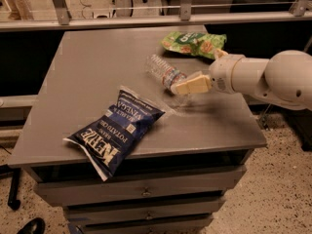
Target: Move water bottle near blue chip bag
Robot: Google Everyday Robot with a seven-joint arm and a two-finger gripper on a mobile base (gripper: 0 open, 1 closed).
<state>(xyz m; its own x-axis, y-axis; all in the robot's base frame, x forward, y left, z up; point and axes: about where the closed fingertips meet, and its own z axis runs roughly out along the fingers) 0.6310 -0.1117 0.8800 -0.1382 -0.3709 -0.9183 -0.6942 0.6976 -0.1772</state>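
The water bottle (161,71), clear and ribbed with a coloured label band, lies on the grey table (92,67), its base pointing back left. My gripper (182,85) reaches in from the right and is open at the bottle's cap end, so the cap is hidden behind a cream finger (191,86). The blue chip bag (117,130) lies flat near the table's front edge, to the front left of the bottle, with a gap of bare tabletop between them.
A green snack bag (193,43) lies at the back right of the table, behind the gripper. My white arm (263,77) stretches over the table's right edge. Drawers (146,191) sit below the front edge, and a railing (146,21) runs behind.
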